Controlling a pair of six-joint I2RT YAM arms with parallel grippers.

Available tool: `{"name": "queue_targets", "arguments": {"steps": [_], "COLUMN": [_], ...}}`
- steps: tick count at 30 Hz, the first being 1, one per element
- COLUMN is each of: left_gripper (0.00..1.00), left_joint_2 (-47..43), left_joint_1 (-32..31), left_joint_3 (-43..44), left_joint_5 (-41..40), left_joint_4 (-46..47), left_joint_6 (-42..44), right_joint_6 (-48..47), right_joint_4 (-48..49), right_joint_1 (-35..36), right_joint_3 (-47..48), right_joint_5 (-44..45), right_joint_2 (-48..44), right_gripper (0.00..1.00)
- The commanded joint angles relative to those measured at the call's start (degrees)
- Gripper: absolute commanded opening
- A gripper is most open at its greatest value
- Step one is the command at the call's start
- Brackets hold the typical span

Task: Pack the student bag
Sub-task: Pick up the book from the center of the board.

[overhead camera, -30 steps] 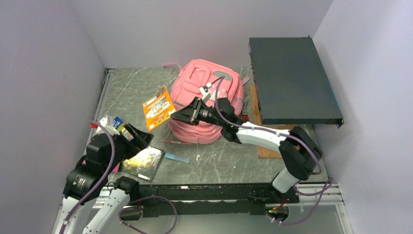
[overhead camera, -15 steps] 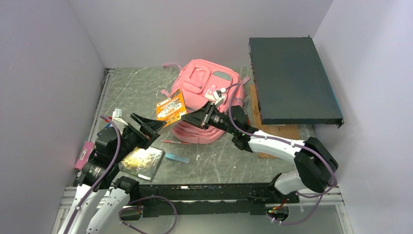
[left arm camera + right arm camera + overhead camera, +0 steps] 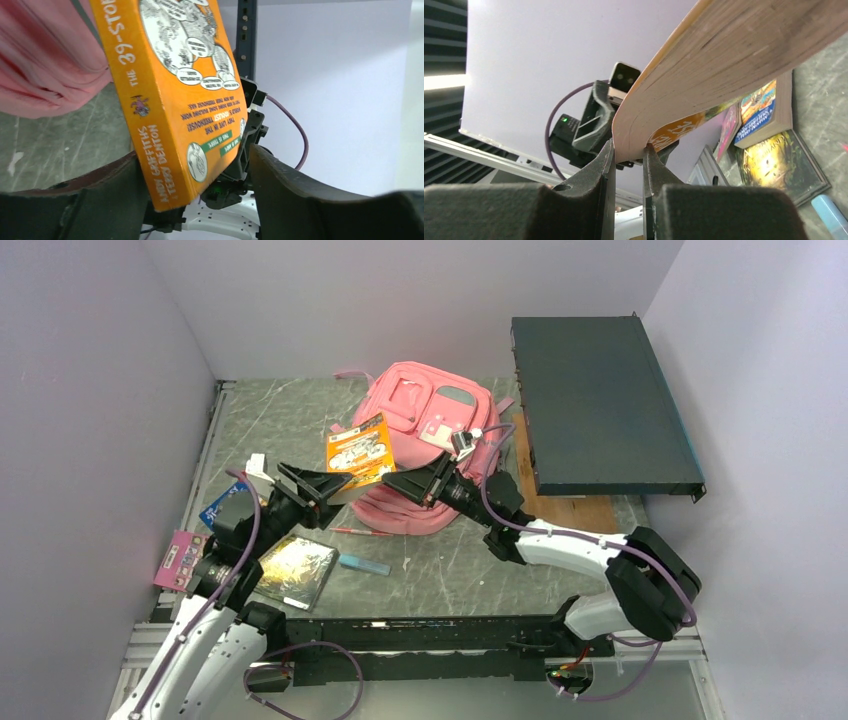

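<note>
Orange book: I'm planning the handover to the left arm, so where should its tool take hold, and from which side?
Take the free spine-side corner, from the left. The orange book is held tilted in the air by the right tool pinching its page edge, so only the opposite end is free. The left tool straddles that corner, jaws open across the flat covers.

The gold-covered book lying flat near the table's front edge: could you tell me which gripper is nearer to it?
Left. The left gripper hangs just beyond the gold-covered book, straddling the orange book; the right gripper clamps that book farther right.
</note>
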Motion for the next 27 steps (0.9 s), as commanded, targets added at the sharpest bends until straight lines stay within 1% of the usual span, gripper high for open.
{"name": "queue_targets", "arguments": {"steps": [1,2,3,5,6,9,10,12,13,15,16,18,20,22,25,27], "left_gripper": [0.65,0.59,0.52,0.37,0.33,0.17,0.12,0.06,0.05,0.03,0.00,0.00,0.00,0.00,0.00,0.00], "left_joint_2": [2.2,2.5,2.8,3.0,3.0,2.7,2.5,2.2,2.3,3.1,3.8,5.5,7.3,8.0,8.1,8.7], "left_joint_1": [-0.1,-0.1,-0.1,-0.1,-0.1,-0.1,-0.1,-0.1,-0.1,-0.1,-0.1,-0.1,-0.1,-0.1,-0.1,-0.1], "left_joint_3": [-1.0,-0.8,-0.2,2.1,3.6,8.1,9.2,10.7,11.3,13.7,15.3,18.5,20.8,22.5,23.0,23.8], "left_joint_5": [3.8,4.3,4.9,6.0,6.6,6.7,6.5,6.8,7.4,11.3,13.6,19.9,26.0,28.6,32.4,34.9], "left_joint_4": [16.9,19.6,20.2,19.0,17.6,11.5,9.7,8.7,8.4,7.2,5.8,2.5,-1.4,-8.2,-12.9,-15.9], "left_joint_6": [-4.8,-4.2,-2.7,1.9,5.0,13.8,16.4,21.1,23.4,29.3,34.1,41.2,48.6,55.9,63.2,66.6], "right_joint_6": [-2.0,-3.6,-5.9,-11.1,-13.6,-19.5,-21.8,-28.2,-32.6,-41.5,-47.4,-55.7,-62.8,-67.3,-68.9,-69.1], "right_joint_4": [10.6,8.4,5.0,-4.7,-9.4,-18.1,-21.6,-30.9,-36.2,-49.1,-54.9,-65.6,-74.8,-82.2,-89.3,-92.6], "right_joint_1": [2.7,3.3,4.0,5.0,5.4,5.7,5.7,5.6,5.6,5.6,5.4,5.1,4.5,4.4,3.8,1.7], "right_joint_3": [0.5,0.7,1.1,2.7,3.5,3.3,3.6,5.3,6.6,9.6,12.5,17.5,23.2,28.7,35.7,39.9], "right_joint_5": [-1.1,-1.1,-0.8,0.1,0.7,2.2,2.6,2.7,2.7,3.5,5.3,8.3,9.4,13.0,21.1,22.4], "right_joint_2": [-4.0,-4.8,-6.1,-8.6,-9.9,-13.8,-15.0,-17.4,-18.6,-20.1,-21.0,-22.2,-22.4,-22.1,-20.9,-20.1], "right_gripper": [0.00,0.00,0.00,0.00,0.05,0.29,0.38,0.56,0.64,0.78,0.85,0.98,1.00,1.00,1.00,1.00]}}
